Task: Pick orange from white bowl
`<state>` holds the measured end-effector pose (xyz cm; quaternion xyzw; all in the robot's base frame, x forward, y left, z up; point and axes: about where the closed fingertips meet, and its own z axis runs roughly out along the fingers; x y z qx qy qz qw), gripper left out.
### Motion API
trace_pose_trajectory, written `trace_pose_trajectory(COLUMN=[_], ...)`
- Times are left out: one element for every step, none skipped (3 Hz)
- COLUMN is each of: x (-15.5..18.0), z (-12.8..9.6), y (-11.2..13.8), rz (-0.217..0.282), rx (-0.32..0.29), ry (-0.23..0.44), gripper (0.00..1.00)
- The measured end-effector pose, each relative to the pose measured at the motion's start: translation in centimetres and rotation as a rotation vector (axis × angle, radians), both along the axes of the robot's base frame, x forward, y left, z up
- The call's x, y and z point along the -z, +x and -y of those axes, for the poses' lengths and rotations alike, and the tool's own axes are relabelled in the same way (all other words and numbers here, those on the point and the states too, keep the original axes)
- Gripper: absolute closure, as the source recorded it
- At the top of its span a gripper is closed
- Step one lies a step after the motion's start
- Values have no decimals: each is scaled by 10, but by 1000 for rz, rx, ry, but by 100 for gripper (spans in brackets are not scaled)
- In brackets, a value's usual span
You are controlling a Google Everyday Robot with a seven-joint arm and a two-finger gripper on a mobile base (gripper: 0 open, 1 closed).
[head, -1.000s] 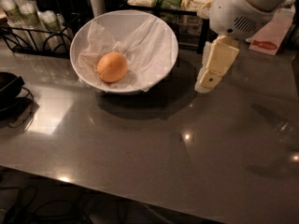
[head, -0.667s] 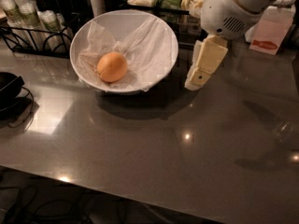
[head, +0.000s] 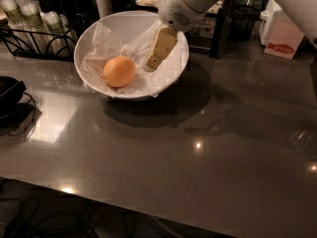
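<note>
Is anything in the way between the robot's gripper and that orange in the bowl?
Nothing visible. The gripper hangs over the white bowl, close beside the orange; only a bare patch of crinkled paper lining lies between them.

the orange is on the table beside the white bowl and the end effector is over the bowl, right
No. The camera view shows the orange lying inside the white bowl, on its paper lining, not on the table beside it. The end effector is over the bowl, beside the orange.
</note>
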<state>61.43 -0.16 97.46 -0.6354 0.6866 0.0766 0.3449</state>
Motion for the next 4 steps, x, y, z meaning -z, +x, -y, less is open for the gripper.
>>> trace_pose_trajectory(x=[0,2,15,21], z=[-1,-7,-43,-73], y=[0,2,14,30], rz=[0,1,-18,-34], rx=[-2,-7,-31,-42], ry=[1,19,115,156], gripper=[0,0,0,0])
